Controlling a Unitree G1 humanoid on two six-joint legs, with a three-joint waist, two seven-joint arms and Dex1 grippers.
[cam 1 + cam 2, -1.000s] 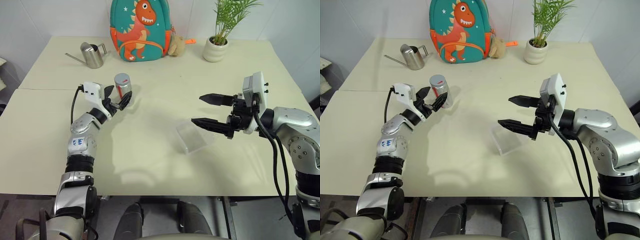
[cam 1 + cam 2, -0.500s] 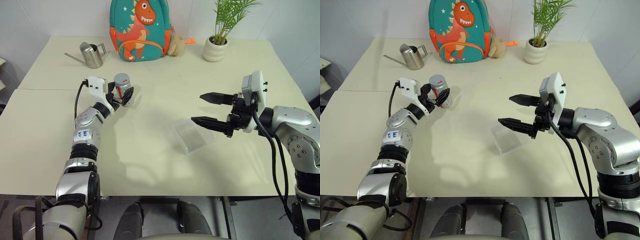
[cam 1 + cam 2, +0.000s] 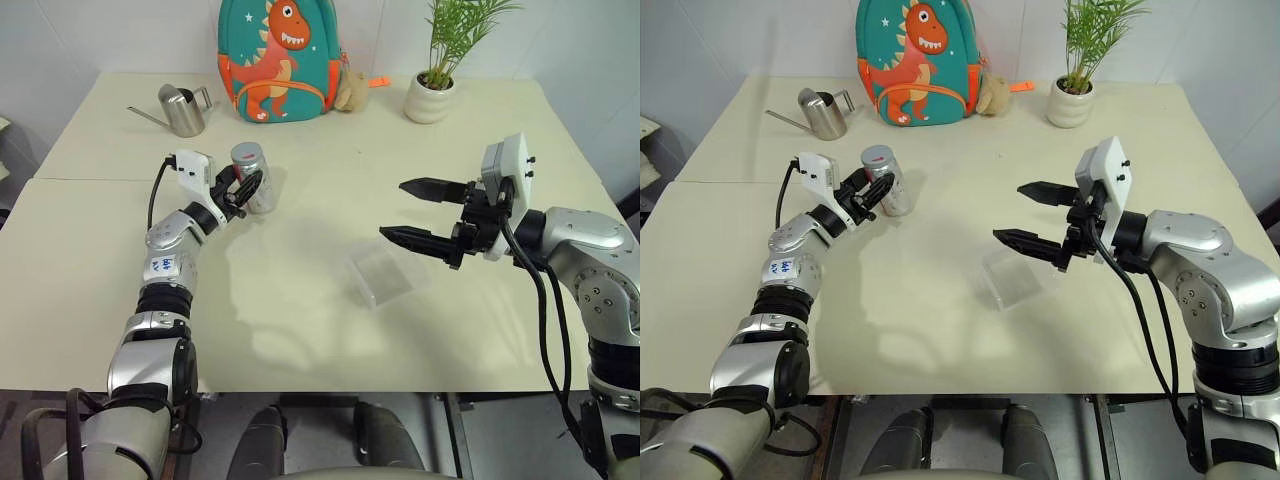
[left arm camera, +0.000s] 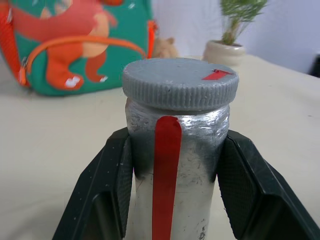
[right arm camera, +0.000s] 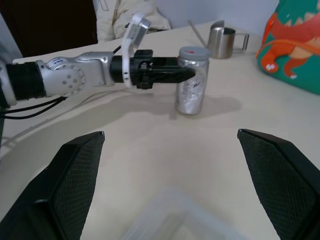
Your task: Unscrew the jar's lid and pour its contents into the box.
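Jar [image 4: 177,165] base cut off; left pincer [image 3: 247,187] fingers cover sides.

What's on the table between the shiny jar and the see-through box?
Nothing. In the left eye view only bare table lies between the jar, held in the left gripper, and the clear box.

A wide cream surface [image 3: 330,330], made of two tabletops pushed together with a seam on the left, stands against plain white walls [image 3: 120,35]. Soft, even light casts faint shadows on it. Dark grey floor [image 3: 15,430] shows below its near edge.
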